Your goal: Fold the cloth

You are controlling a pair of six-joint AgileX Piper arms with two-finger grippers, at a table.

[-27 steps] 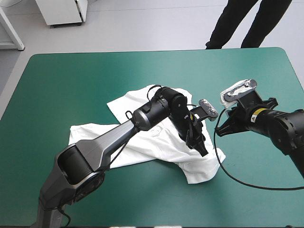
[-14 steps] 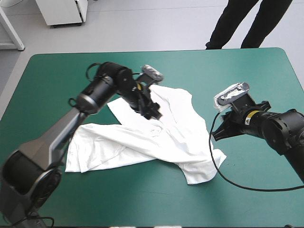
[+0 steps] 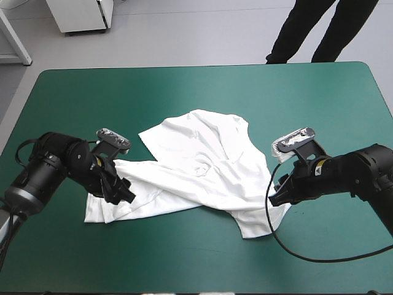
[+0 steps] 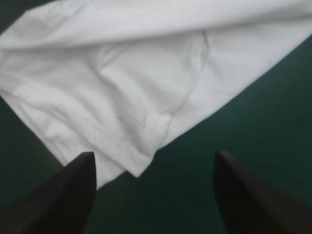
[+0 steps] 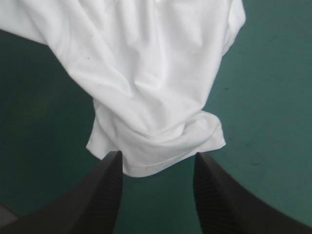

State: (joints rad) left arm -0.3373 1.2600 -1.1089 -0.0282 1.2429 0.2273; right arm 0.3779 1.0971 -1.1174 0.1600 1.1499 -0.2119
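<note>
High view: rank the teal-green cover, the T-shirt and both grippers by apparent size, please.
1. teal-green cover
2. T-shirt
3. left gripper and right gripper: both small, about alike and partly hidden by their wrists, so not ranked against each other.

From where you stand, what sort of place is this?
Probably a robot test bench: a table with a teal-green cover, the left gripper and right gripper with broad black fin-shaped fingers, and one crumpled white short-sleeved T-shirt between them.
</note>
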